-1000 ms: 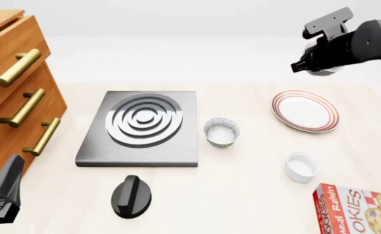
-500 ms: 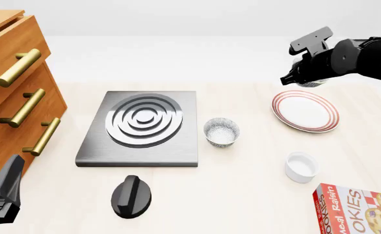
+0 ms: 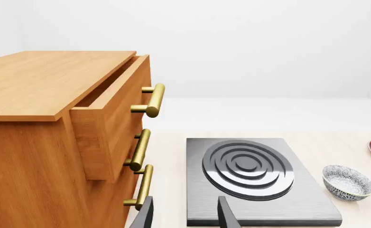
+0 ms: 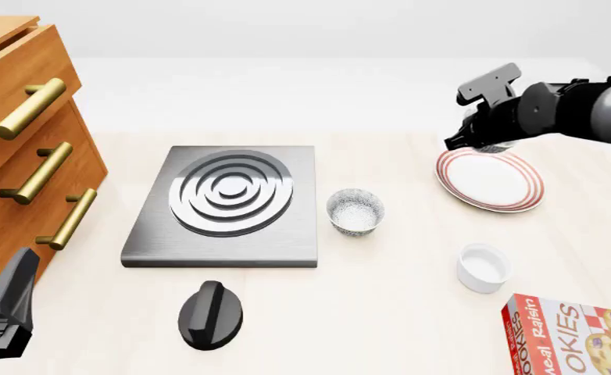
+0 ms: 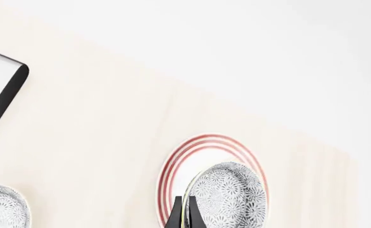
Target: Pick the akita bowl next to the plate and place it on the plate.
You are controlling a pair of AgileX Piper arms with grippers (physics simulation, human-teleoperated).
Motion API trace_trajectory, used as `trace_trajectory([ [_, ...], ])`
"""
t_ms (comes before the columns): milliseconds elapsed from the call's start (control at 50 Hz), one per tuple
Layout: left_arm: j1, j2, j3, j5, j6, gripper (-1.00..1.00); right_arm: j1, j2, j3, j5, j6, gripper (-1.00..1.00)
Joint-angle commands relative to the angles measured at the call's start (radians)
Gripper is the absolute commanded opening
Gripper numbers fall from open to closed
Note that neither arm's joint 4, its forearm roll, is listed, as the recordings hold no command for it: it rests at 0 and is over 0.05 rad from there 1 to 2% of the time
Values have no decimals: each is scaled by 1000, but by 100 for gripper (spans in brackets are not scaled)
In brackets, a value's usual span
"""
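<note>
My right gripper (image 4: 477, 139) hangs just above the far left rim of the red-ringed plate (image 4: 490, 178), shut on the rim of an akita bowl (image 5: 227, 194). In the right wrist view the bowl is held on edge between the thin fingers (image 5: 178, 214), with the plate (image 5: 172, 171) right behind it. From the front only a sliver of that bowl (image 4: 492, 145) shows under the gripper. A look-alike speckled bowl (image 4: 355, 211) rests on the table between stove and plate. My left gripper (image 4: 3, 312) waits low at the near left, open (image 3: 185, 218) and holding nothing.
A grey stove plate (image 4: 227, 205) with rings lies centre-left, with a black knob (image 4: 211, 314) in front of it. A wooden drawer cabinet (image 4: 24, 156) stands at the left. A plain white cup (image 4: 483, 267) and a cookies box (image 4: 577, 336) sit near right.
The right arm has come down and to the left with the bowl, from high above the table's back to just over the plate's far rim. The left arm is still.
</note>
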Motion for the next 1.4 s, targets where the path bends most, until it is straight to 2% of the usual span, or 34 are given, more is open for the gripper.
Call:
trace_trajectory([
  [20, 0, 0, 0, 0, 0, 100, -16, 24, 19, -39, 6, -100],
  [1400, 0, 0, 0, 0, 0, 100, -75, 157, 32, -130, 25, -100],
])
